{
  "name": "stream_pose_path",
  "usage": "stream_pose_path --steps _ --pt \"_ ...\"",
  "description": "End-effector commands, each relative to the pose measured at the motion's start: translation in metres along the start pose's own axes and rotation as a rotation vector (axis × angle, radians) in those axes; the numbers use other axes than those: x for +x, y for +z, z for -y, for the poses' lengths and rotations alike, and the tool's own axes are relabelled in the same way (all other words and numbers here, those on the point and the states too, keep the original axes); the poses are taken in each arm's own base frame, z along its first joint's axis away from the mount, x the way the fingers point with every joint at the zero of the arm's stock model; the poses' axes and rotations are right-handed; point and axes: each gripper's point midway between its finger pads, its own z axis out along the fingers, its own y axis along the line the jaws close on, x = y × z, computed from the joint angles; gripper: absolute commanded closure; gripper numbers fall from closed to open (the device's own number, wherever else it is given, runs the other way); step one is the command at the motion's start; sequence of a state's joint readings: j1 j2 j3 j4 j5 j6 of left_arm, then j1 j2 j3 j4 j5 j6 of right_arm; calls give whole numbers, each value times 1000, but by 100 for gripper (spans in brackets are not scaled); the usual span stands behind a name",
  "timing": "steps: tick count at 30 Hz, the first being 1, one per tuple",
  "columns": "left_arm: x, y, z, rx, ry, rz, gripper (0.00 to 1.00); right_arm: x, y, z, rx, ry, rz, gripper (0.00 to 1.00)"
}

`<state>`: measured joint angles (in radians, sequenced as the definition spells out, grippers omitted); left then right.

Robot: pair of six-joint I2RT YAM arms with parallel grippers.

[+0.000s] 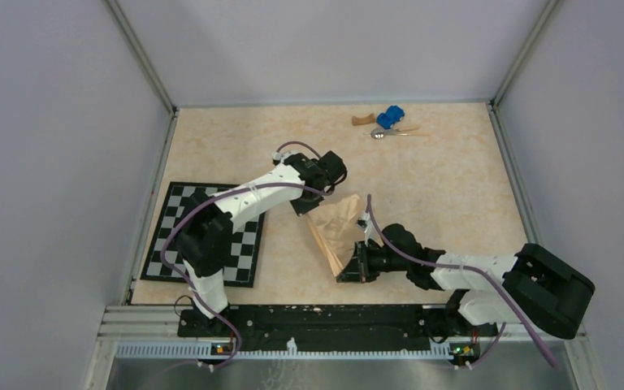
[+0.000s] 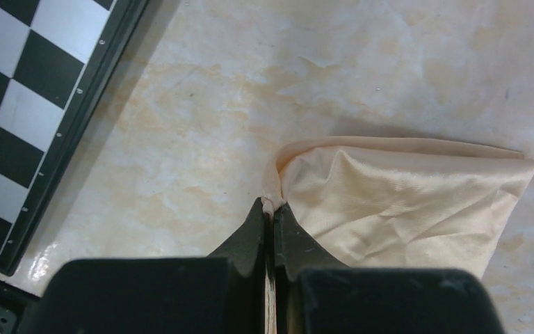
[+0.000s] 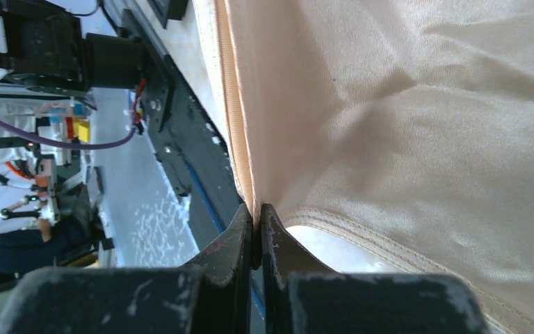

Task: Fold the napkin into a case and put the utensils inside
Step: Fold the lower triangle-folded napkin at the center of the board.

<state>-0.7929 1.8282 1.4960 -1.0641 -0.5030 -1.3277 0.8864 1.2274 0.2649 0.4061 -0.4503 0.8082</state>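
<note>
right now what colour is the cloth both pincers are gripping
Plain peach-orange. The napkin shows best in the left wrist view.

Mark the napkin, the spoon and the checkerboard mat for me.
napkin [image 1: 337, 231], top external view, middle of the bunched peach cloth.
spoon [image 1: 379, 134], top external view, its round shiny bowl.
checkerboard mat [image 1: 244, 256], top external view, bare squares by its near right corner.

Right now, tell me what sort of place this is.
Most likely a robotics lab test cell: plain grey walls box in a beige table, the left arm and right arm are bolted to a rail at its near edge, and a checkerboard mat lies near the napkin.
</note>
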Motion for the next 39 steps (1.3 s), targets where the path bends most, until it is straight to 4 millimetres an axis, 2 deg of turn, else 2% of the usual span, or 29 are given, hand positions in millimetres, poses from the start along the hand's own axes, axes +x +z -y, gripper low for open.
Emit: stream_pose_path --steps 1,4,6,15,24,26,30,32,35,39 --pt "-30 -9 -18 -48 -65 100 100 7 1 -23 -84 22 -39 100" --pt "-27 -9 1 -12 -61 68 100 7 -1 -19 -69 31 -31 100" --pt "-22 -2 10 -35 -60 45 100 7 -2 -15 -65 50 -26 100" --pt "-6 17 52 -54 -8 8 100 12 -11 16 -22 134 -7 100" --pt "6 37 65 -46 40 -3 100 10 -14 37 59 119 1 99" --pt "10 41 67 -43 59 -9 100 5 -16 39 90 90 6 89" --pt "14 47 70 -37 80 -19 100 -12 -27 38 145 -10 66 52" --pt "16 49 72 -30 87 -27 100 -25 -34 39 184 -76 127 38" --pt "18 50 72 -24 92 -30 100 -44 -41 42 239 -149 197 29" --pt "18 50 73 -15 98 -34 100 -59 -38 36 226 -178 244 27"
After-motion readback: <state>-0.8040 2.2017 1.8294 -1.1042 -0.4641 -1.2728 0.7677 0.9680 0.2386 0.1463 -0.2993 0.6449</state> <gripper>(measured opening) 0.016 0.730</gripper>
